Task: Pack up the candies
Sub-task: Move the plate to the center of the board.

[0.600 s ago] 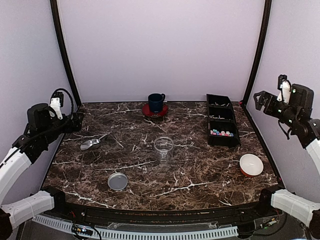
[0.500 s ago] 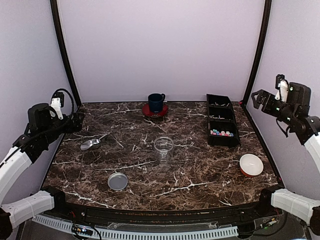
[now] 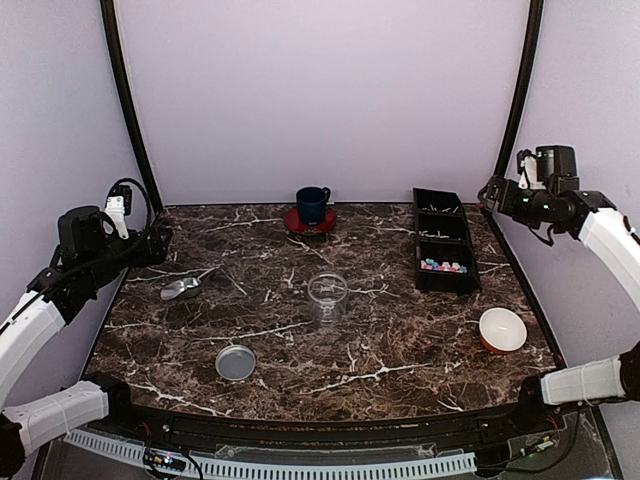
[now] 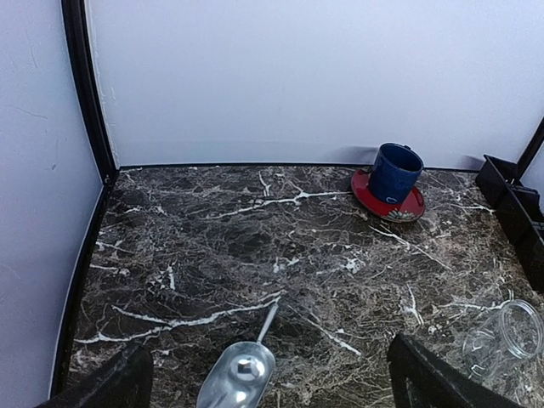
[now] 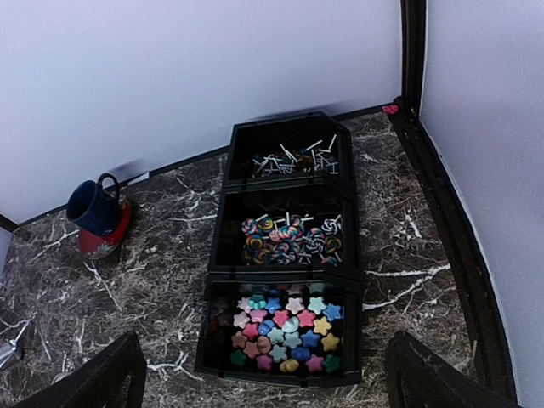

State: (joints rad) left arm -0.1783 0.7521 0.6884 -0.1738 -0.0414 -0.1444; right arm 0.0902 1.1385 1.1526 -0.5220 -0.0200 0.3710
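Nearest us, a round grey metal lid lies at 7 o'clock from the clear glass jar, with a white bowl at 4 and a silver metal scoop at 9. At 2, multicoloured star-shaped candies fill the nearest compartment of the black three-compartment tray. The left gripper and right gripper both hang with fingers spread apart.

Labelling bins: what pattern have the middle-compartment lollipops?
Rainbow swirls on the round stick lollipops; right wrist view.
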